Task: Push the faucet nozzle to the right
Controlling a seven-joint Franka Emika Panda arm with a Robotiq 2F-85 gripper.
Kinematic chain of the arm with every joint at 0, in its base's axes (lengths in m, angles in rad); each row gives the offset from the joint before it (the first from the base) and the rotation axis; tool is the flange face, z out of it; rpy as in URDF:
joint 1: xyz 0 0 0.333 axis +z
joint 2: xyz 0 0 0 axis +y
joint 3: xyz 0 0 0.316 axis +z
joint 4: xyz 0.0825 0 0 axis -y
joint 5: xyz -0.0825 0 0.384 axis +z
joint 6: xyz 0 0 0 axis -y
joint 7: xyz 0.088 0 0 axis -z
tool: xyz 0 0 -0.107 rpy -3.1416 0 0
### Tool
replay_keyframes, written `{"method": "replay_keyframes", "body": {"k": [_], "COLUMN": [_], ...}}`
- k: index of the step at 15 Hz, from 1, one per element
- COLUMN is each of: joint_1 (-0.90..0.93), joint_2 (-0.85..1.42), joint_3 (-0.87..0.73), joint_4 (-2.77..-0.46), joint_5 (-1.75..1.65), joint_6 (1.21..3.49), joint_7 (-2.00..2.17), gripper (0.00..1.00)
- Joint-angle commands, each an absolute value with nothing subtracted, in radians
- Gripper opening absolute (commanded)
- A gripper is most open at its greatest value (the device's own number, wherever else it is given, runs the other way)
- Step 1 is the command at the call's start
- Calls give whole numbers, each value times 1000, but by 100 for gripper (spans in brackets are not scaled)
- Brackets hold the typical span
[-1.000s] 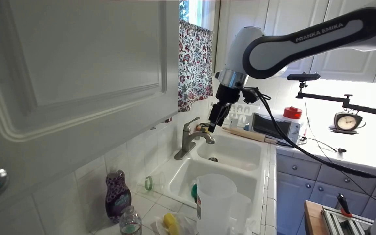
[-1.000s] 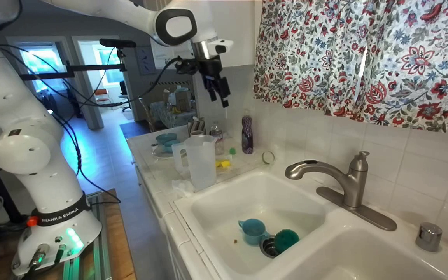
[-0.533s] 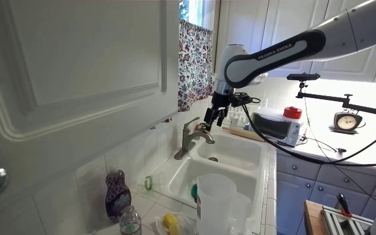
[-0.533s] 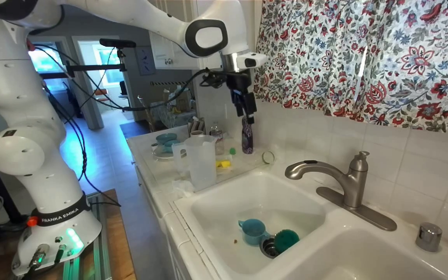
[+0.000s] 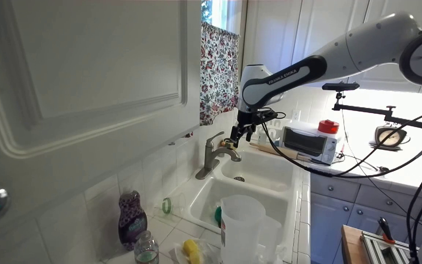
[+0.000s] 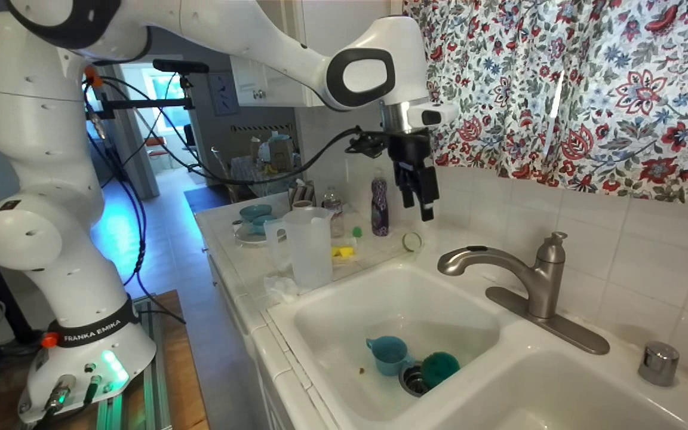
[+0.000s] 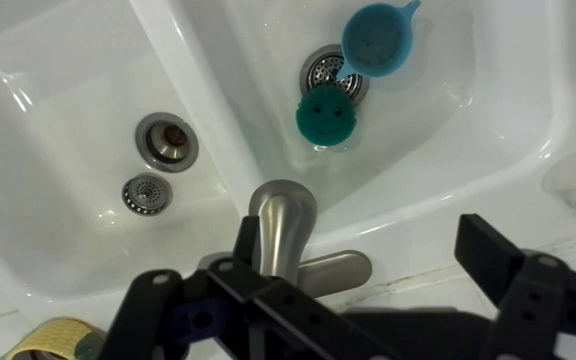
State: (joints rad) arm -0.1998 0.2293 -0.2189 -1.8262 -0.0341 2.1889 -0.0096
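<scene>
- Brushed metal: faucet nozzle (image 6: 526, 275), on the right-hand ledge of the white sink (image 6: 392, 304) in an exterior view, spout reaching left.
- Spread gripper (image 7: 358, 237): fingers wide apart, pinching nothing, above and left of the nozzle from where I stand, with a gap showing between fingertips and metal.
- Misplaced descent: a black finger (image 7: 246, 240) overlaps the spout in the wrist view; lowered straight down, it may land on top of the curve rather than beside it.
- Slip: the spout looks smooth and rounded, so contact too high probably lets the finger ride over.
- Knocked handle (image 5: 214, 137): it rises just behind the spout; fingers spread this wide could catch it and start the flow.
- Wrong direction: left and right swap between the exterior views, so a push judged from the wrong side sends the spout astray.
- Overtravel: force beyond the swivel's limit may strain the base plate (image 6: 577, 335).
</scene>
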Motion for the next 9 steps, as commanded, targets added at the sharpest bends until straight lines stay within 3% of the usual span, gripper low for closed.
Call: {"method": "replay_keyframes", "body": {"k": [1, 9], "joint_1": [-238, -258], "joint_2": [313, 339], "joint_3": [-225, -219], "joint_4": [-1752, -1743], "joint_5": [-31, -35], "joint_6": [2220, 2244], "joint_7": [-41, -61], "gripper": [100, 100]}}
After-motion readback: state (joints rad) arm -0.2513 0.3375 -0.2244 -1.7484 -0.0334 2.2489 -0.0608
